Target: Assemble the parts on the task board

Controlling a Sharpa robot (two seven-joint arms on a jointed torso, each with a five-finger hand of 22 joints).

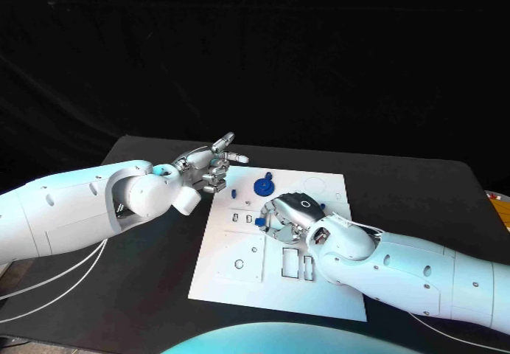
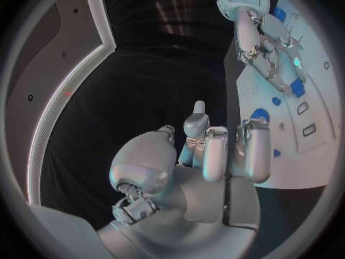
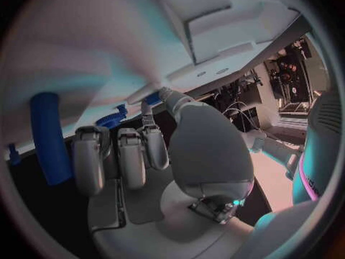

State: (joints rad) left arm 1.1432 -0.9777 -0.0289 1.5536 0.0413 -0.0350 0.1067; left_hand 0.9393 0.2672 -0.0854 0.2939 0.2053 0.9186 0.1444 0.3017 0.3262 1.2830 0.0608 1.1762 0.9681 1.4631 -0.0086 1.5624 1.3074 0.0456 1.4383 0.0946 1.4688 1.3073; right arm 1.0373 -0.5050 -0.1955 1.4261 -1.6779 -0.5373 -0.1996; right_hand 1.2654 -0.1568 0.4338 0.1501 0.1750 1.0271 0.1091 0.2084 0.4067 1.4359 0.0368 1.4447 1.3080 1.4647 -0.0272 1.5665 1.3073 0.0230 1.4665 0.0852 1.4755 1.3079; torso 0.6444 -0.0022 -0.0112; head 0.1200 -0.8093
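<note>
— Several blue parts [image 1: 264,184] are seen on the task board [image 1: 239,284], near its far edge. What is held?

— Nothing can be made out in the left hand [image 1: 205,171], whose fingers are curled beside the board. The right hand [image 1: 285,215] is bent low over the board; its grasp cannot be told.

— What might go wrong?

— Loose parts could be knocked aside if the right hand is pressed down blind
</note>
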